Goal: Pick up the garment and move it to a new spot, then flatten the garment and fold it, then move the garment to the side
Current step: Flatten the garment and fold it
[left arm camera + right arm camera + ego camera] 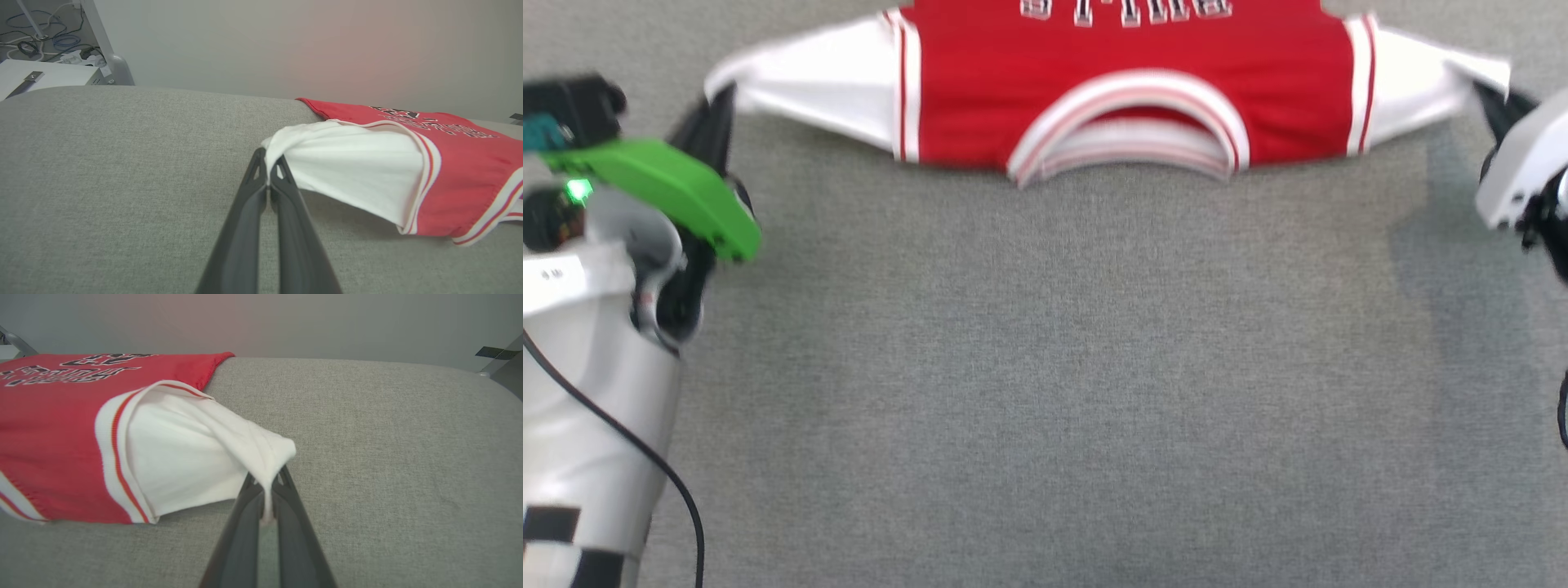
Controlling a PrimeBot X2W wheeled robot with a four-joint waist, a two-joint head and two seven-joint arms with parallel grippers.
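Red and white, the garment [1127, 98] is laid at 12 o'clock on the table [1045, 367]. Its sleeve tips are clamped by the left tool [267, 167] at 10 o'clock and the right tool [267, 490] at 2 o'clock.

Left end effector [268, 171] pinching garment [449, 163] sleeve
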